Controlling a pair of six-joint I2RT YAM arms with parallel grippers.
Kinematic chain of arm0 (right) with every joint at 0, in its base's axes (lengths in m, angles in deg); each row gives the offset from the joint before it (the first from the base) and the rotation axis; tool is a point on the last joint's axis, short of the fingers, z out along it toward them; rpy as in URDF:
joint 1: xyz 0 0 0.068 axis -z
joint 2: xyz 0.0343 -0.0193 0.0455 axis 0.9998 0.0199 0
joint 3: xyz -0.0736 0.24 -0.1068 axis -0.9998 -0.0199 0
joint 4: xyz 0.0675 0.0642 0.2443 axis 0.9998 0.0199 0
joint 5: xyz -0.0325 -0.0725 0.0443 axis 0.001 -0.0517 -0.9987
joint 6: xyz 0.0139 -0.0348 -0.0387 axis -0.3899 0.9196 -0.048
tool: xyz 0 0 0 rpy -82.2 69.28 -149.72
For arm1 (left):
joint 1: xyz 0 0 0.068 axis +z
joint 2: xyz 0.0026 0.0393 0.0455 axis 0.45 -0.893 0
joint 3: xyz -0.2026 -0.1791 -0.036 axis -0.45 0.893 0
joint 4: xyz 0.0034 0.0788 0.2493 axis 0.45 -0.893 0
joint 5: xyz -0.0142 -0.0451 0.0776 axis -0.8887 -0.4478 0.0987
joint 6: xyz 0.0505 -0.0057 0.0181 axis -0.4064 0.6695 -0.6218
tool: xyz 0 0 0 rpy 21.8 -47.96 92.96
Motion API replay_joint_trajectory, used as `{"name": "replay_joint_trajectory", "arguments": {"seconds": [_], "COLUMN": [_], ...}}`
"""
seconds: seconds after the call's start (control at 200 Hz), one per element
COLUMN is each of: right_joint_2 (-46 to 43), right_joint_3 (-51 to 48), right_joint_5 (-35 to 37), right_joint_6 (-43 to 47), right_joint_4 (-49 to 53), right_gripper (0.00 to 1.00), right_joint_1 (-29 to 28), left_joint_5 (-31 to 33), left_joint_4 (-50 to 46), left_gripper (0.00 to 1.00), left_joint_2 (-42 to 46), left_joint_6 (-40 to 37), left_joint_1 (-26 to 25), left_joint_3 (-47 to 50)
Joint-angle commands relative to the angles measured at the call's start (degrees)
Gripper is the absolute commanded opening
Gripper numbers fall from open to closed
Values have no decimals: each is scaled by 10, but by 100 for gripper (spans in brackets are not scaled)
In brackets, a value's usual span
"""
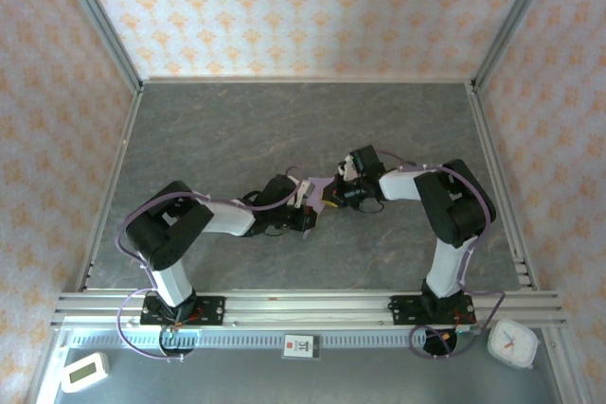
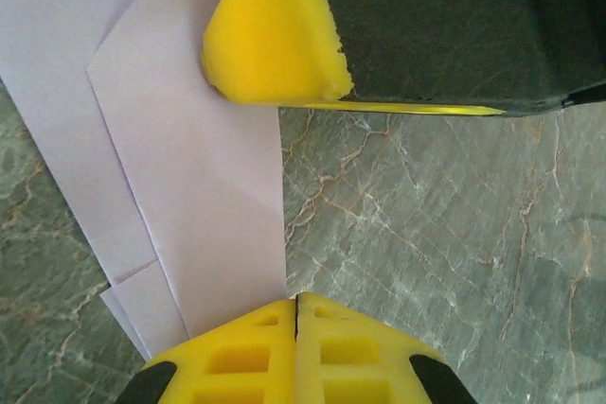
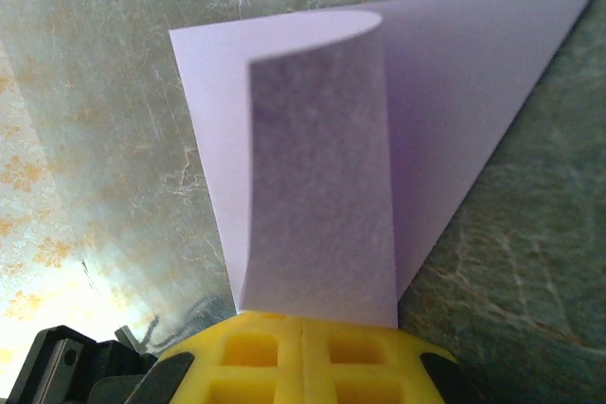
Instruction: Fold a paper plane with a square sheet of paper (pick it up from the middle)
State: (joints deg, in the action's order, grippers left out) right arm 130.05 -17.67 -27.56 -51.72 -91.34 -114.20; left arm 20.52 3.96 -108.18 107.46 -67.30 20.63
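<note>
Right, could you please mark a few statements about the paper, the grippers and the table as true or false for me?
1. The lavender paper lies near the middle of the table. True.
2. The paper is a flat, unfolded square. False: it shows overlapping folded layers and a flap curling up.
3. The right gripper is shut on that curled flap. True.
4. The left gripper stands wide open. False: its fingers are pressed together at the paper's edge.
5. The table is plain white. False: it is grey-green and marbled.
</note>
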Motion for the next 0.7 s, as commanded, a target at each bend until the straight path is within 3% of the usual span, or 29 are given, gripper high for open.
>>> {"name": "replay_joint_trajectory", "arguments": {"seconds": [0.0, 0.696], "right_joint_2": [57, 71], "right_joint_3": [-17, -5], "right_joint_5": [90, 96], "right_joint_6": [2, 4], "right_joint_4": [72, 83], "right_gripper": [0, 0], "right_joint_1": [-4, -4], "left_joint_5": [16, 55], "left_joint_4": [-24, -40], "left_gripper": [0, 0], "left_joint_2": [-7, 46], "left_joint_6": [-13, 14], "left_joint_1": [-10, -58], "left_joint_3": [21, 86]}}
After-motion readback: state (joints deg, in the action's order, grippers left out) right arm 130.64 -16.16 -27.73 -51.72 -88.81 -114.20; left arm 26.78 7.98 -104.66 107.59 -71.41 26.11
